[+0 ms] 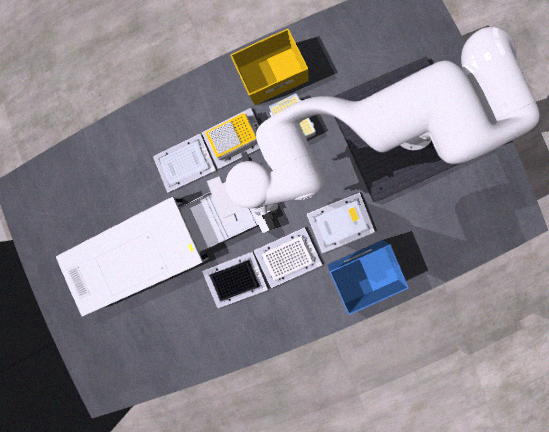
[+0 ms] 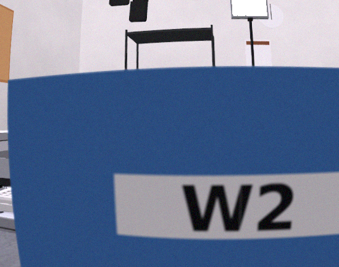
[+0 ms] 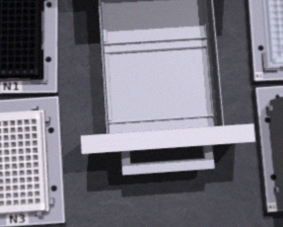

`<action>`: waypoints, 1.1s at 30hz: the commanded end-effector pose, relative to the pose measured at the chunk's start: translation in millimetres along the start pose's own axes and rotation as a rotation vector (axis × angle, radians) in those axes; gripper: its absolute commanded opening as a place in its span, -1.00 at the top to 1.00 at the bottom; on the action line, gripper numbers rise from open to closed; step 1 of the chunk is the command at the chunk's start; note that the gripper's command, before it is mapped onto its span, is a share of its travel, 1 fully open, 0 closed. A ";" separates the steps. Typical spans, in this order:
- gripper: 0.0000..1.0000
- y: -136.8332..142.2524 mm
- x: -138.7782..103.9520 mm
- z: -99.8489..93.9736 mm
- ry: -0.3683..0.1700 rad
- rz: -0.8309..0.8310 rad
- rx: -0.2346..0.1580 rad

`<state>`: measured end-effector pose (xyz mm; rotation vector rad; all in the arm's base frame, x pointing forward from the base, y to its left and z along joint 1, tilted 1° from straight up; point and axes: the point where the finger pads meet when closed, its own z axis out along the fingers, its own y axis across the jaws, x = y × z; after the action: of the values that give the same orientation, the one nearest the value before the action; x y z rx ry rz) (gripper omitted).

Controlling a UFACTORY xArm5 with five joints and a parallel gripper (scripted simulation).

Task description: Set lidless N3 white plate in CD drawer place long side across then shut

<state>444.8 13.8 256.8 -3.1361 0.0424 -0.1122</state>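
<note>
The white plate [image 1: 287, 257] [image 3: 15, 162] lies without a lid in nest N3 [image 3: 55, 197], to the right of the black plate in nest N1 [image 1: 234, 280] [image 3: 14, 38]. The cooler CD [image 1: 128, 255] is a white box with its drawer [image 1: 206, 222] [image 3: 158, 84] pulled out and empty. Its yellow lamp [image 1: 190, 247] is lit. The drawer's front panel [image 3: 168, 138] and handle [image 3: 167, 168] show in the wrist view. My gripper [image 1: 267, 218] [image 2: 129, 0] is open and empty. It hangs high above the drawer's front end, beside N3. Its fingers do not show in the wrist view.
The blue bin W2 [image 1: 370, 276] [image 2: 176, 120] stands right of N3 and fills the exterior view. A yellow bin [image 1: 270, 65] stands at the back. Other nests hold a clear plate [image 1: 183, 162] [image 3: 279, 32], a yellow plate [image 1: 229, 135] and a grey lid [image 1: 340, 222].
</note>
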 end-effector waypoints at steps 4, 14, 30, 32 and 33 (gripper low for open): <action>-1.00 3.8 -16.3 25.0 -0.059 -0.055 0.005; -1.00 3.8 -16.3 25.0 -0.059 -0.055 0.005; -1.00 -40.2 -8.6 47.8 -0.059 -0.071 0.006; -1.00 -44.6 -7.8 50.0 -0.059 -0.071 0.006; -1.00 -49.0 -7.1 52.3 -0.059 -0.071 0.006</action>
<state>438.5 52.5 207.9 -3.1400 -0.0704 -0.0124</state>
